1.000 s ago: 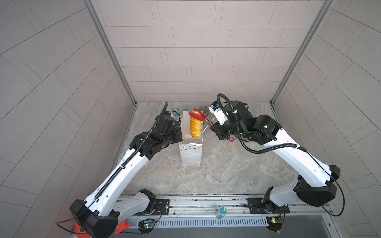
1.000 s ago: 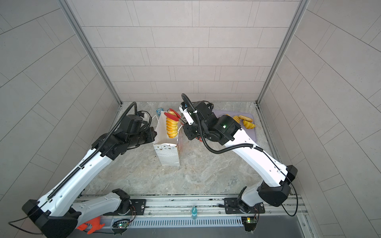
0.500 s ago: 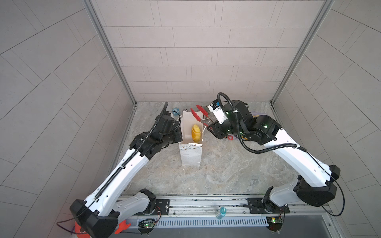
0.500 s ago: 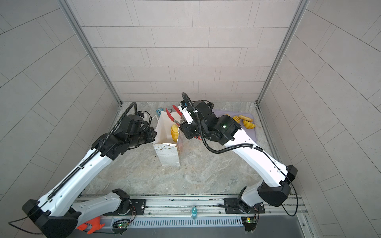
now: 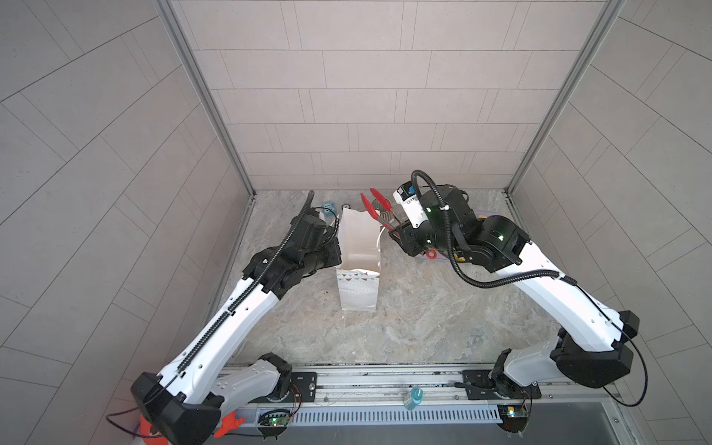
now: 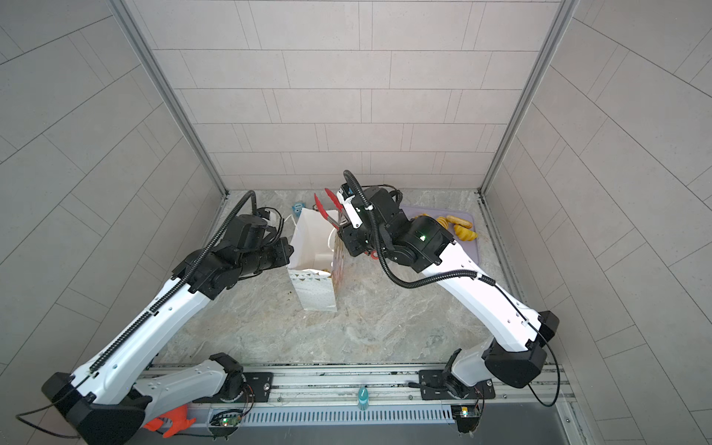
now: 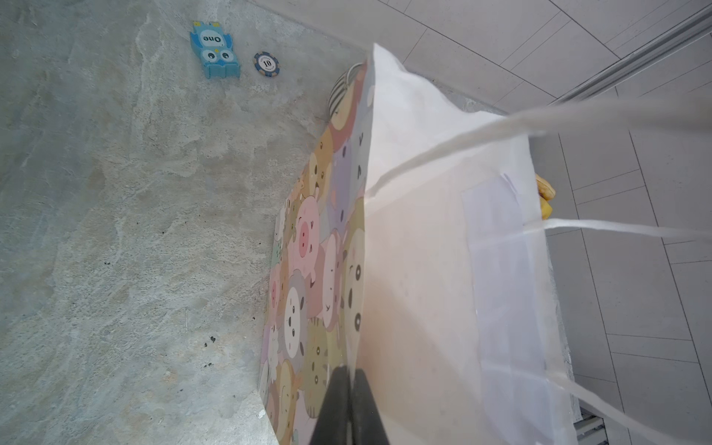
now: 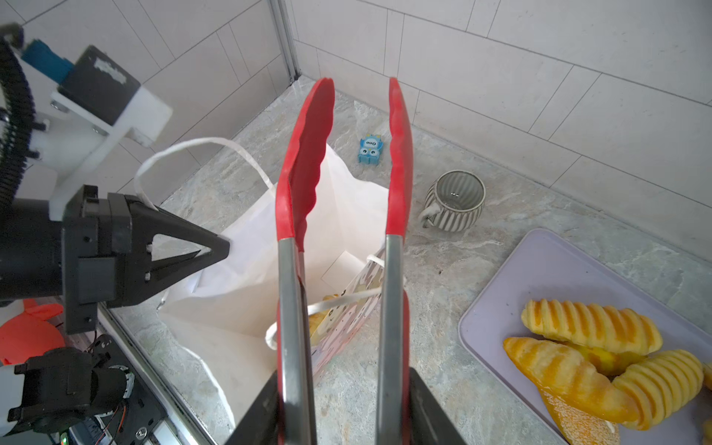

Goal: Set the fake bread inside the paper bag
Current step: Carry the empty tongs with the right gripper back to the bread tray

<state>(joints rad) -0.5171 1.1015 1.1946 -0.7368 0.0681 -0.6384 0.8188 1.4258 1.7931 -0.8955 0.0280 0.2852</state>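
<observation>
The white paper bag point(image 5: 358, 246) point(image 6: 312, 246) with its cartoon-animal print point(image 7: 308, 250) stands open on the stone table. My left gripper point(image 7: 351, 371) is shut on the bag's side wall near the rim, holding the mouth open point(image 8: 239, 293). My right gripper point(image 8: 344, 373) is shut on the metal arms of the red-tipped tongs point(image 8: 304, 169) point(image 5: 375, 210), which stand spread and empty above the bag's far edge. A bit of yellow fake bread point(image 8: 319, 319) shows inside the bag. More fake bread point(image 8: 589, 323) point(image 6: 460, 227) lies on the lilac tray point(image 8: 539, 269).
A striped grey mug point(image 8: 454, 204) stands behind the bag near the back wall. A blue owl toy point(image 7: 214, 50) point(image 8: 370, 150) and a poker chip point(image 7: 266, 64) lie at the back left. The tray point(image 6: 431, 210) sits at the back right beside the wall.
A second ago the tongs held a ridged yellow bread above the bag. The tongs spread, the bread dropped into the bag, and they now hang empty. The left arm has not moved.
</observation>
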